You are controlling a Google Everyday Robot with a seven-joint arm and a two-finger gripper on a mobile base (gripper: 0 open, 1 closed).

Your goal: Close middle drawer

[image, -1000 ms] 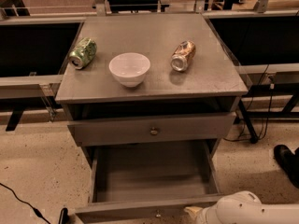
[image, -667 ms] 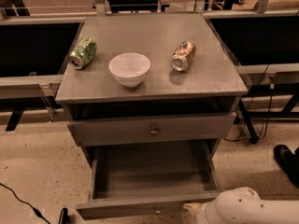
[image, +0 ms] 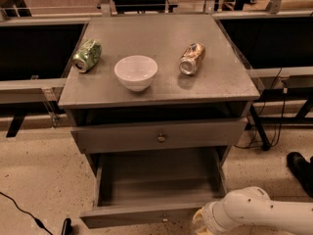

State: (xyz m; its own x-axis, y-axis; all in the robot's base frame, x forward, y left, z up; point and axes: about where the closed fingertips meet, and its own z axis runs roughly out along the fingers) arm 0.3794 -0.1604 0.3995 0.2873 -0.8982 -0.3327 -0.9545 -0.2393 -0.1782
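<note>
Grey desk stands centre frame, middle drawer pulled fully out at bottom, gripper beside its right front corner, grasp state indeterminate; an off-centre push there could rack and jam it.

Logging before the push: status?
Gripper at the bottom edge, by the front right corner of the middle drawer. Drawer pulled far out, nothing inside. Nothing visible in its path.
</note>
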